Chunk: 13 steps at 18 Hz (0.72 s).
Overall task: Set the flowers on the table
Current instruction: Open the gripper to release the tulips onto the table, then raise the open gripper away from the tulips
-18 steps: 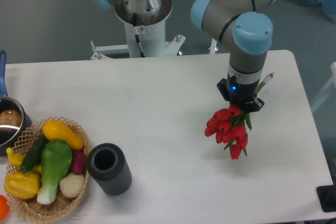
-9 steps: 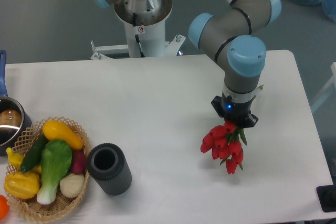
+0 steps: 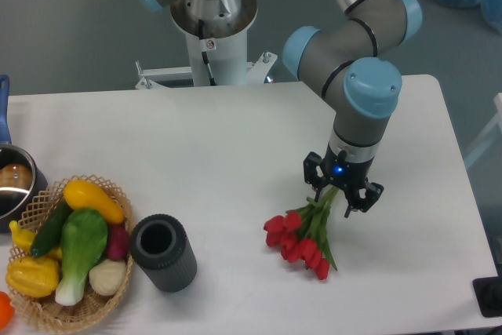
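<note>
1. Where the smooth matte white table point(image 3: 196, 162) is seen right of centre, the flowers point(image 3: 302, 239) are found lying on it, just below the gripper point(image 3: 343, 191).
2. Glossy red heads are pointed down-left; green stems are run up-right beneath the fingers, so the long axis is set diagonally.
3. The jaws are spread apart above the stems; contact cannot be judged.
4. A ribbed dark cylinder point(image 3: 163, 253) is stood upright beside a woven wicker basket point(image 3: 118, 288).

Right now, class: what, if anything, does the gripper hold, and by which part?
Nothing, it seems: the gripper looks open above the stems of the flowers, which lie on the table.
</note>
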Available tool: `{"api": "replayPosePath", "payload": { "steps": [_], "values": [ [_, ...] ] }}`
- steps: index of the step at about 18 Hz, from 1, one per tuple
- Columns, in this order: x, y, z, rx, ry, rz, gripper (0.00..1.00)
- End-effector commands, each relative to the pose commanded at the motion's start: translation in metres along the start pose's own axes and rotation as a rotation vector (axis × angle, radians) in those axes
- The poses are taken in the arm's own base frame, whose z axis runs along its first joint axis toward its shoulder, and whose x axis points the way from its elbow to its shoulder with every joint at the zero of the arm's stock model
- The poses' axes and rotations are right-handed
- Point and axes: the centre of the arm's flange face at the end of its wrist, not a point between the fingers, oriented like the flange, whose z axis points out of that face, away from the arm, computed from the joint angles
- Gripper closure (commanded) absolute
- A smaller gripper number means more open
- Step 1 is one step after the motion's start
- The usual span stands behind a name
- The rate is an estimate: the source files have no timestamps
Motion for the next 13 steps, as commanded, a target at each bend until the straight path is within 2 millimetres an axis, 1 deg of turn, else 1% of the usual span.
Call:
{"api": "replayPosePath", "payload": {
  "steps": [2,4,6,8,13],
  "values": [
    [-0.01,0.008,-0.004,0.01,-0.038,0.001,0.0],
    [-0.016,0.02,-0.004,0.0,-0.042,-0.021,0.0],
    [-0.026,0.038,-0.009,-0.001,-0.053,-0.039,0.0],
    [-0.027,0.043,-0.015,-0.003,-0.061,0.011,0.0],
    [-0.047,0.079,-0.023,-0.023,-0.081,0.054,0.0]
  ]
}}
